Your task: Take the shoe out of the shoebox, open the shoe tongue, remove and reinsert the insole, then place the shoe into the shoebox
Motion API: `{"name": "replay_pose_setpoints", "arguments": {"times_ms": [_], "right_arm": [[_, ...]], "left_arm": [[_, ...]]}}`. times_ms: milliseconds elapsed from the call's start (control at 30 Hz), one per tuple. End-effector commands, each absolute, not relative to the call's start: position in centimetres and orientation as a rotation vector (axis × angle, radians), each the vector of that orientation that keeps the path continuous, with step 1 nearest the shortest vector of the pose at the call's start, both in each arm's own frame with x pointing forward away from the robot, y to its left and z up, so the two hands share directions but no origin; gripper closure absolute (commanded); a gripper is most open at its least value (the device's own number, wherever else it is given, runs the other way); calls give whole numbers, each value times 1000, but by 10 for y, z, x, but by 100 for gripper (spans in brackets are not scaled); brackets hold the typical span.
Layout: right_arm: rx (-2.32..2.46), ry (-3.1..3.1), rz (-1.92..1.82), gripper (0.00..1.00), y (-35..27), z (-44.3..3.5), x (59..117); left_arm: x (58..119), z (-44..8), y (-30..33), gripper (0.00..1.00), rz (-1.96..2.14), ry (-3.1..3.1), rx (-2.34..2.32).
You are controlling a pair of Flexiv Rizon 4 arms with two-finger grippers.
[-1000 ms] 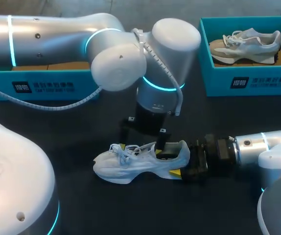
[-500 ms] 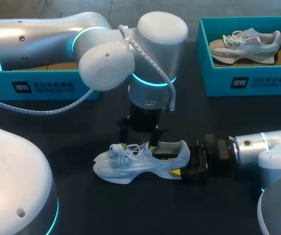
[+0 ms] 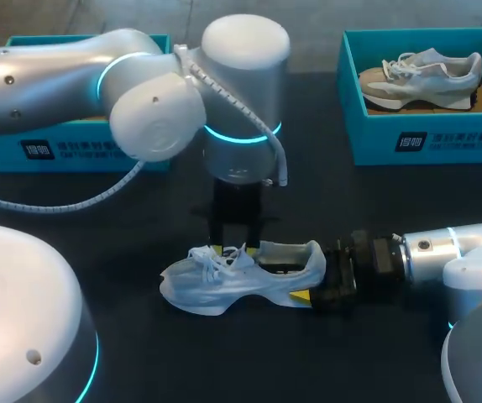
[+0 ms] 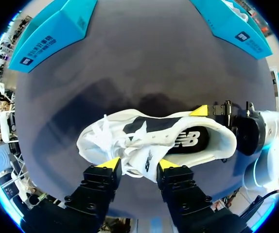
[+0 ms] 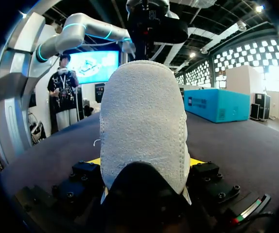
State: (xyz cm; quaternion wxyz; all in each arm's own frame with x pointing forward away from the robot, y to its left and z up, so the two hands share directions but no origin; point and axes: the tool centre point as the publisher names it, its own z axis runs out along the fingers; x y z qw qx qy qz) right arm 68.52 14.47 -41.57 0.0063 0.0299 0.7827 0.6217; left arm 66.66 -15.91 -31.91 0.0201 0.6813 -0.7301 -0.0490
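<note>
shoe (image 3: 241, 281) stands on its sole in the middle of the table (image 3: 98, 227), outside both boxes, toe toward my left, heel toward my right. right gripper (image 5: 144, 162) is clamped on the heel, one finger on each side. left gripper (image 4: 138, 164) hangs over the lace area, fingers apart, tongue (image 4: 140, 156) under the gap; can't tell if they touch it. dark insole (image 4: 190, 140) lies inside the shoe. teal shoebox (image 3: 56, 149) sits behind the left arm (image 3: 149, 117). second box (image 3: 417, 138) at far right holds another sneaker (image 3: 421, 75).
</note>
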Motion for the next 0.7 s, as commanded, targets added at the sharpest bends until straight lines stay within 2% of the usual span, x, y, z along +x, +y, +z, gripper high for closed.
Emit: {"name": "replay_pose_setpoints", "arguments": {"times_ms": [33,233,300,400,467,600,633,700], "right_arm": [[98,2449,1940,100,146,-415,684],[98,2449,1940,100,146,-415,684],[98,2449,1940,100,146,-415,684],[98,2449,1940,100,146,-415,684],[98,2449,1940,100,146,-415,684],[98,2449,1940,100,146,-415,684],[98,2449,1940,100,146,-415,684],[98,2449,1940,100,146,-415,684]], "left_arm": [[666,-319,-154,57,-98,-2249,2083],[669,-324,-159,58,-58,-2255,2043],[669,-326,-161,61,-54,-2251,2034],[670,-326,-162,73,-38,-2244,2018],[670,-325,-162,84,-24,-2248,2002],[669,-323,-161,95,13,-2254,1974],[669,-323,-161,100,17,-2255,1970],[669,-322,-159,100,39,-2251,1959]]}}
